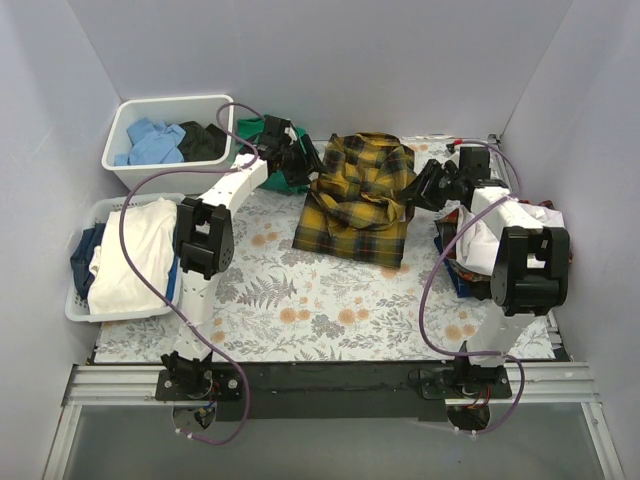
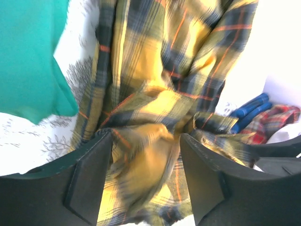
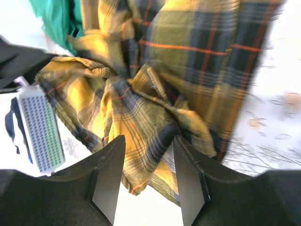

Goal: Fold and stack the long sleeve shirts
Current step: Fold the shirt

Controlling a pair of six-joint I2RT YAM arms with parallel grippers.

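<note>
The yellow-and-black plaid flannel shirt (image 1: 358,195) lies bunched at the back middle of the floral table cover. My left gripper (image 1: 300,165) is at its left edge and is open. A blurred fold of plaid (image 2: 141,160) hangs between its spread fingers (image 2: 89,174). My right gripper (image 1: 420,190) is at the shirt's right edge and is open. Rumpled plaid (image 3: 141,122) sits between and beyond its fingers (image 3: 108,174). A white garment (image 1: 130,255) lies in the left basket; I cannot tell if it is the white shirt.
The green T-shirt (image 1: 262,130) lies behind my left gripper and shows in the left wrist view (image 2: 28,56). A white basket (image 1: 130,110) with blue and black clothes stands at the back left. A second basket (image 1: 85,305) is at the left. A clothes pile (image 1: 465,250) lies under my right arm.
</note>
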